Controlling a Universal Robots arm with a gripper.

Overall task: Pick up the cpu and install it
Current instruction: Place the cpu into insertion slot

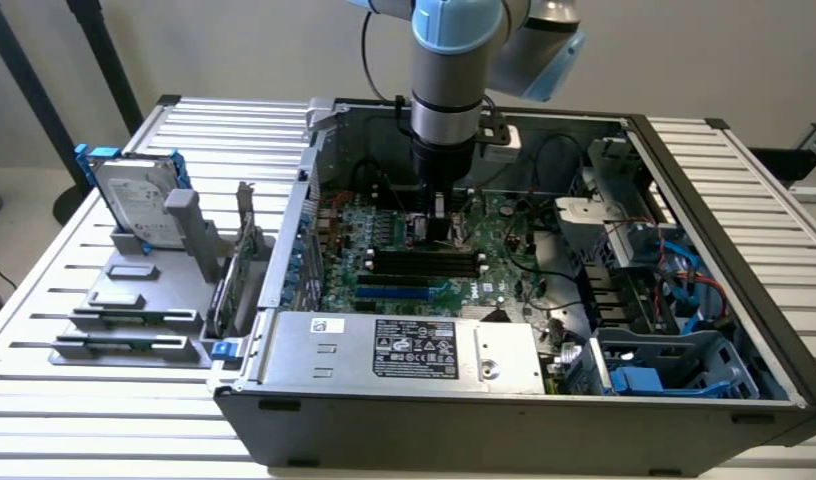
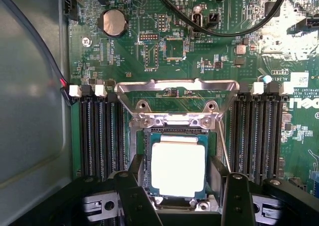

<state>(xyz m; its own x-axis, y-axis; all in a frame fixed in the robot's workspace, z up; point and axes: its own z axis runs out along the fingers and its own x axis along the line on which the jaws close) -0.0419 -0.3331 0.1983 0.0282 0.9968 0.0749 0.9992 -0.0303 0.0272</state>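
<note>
The cpu (image 2: pixel 178 168), a small square chip with a shiny pale metal top and green rim, lies flat in the socket on the green motherboard (image 2: pixel 149 46). The socket's metal load plate (image 2: pixel 177 89) stands lifted behind it. My gripper (image 2: pixel 182 198) hangs straight over the chip, open. Its black fingers (image 2: pixel 134 196) stand on either side of the chip, and a small gap shows at the right one. In the exterior view the gripper (image 1: pixel 439 228) reaches down into the open computer case (image 1: pixel 728 250), low over the board.
Dark memory slots (image 2: pixel 99 136) flank the socket on both sides. Black cables (image 2: pixel 224 26) cross the board. The power supply (image 1: pixel 408 348) fills the case's near side. Outside, at the exterior view's left, stand a hard drive (image 1: pixel 135 205) in a blue bracket and grey plastic bars (image 1: pixel 128 320).
</note>
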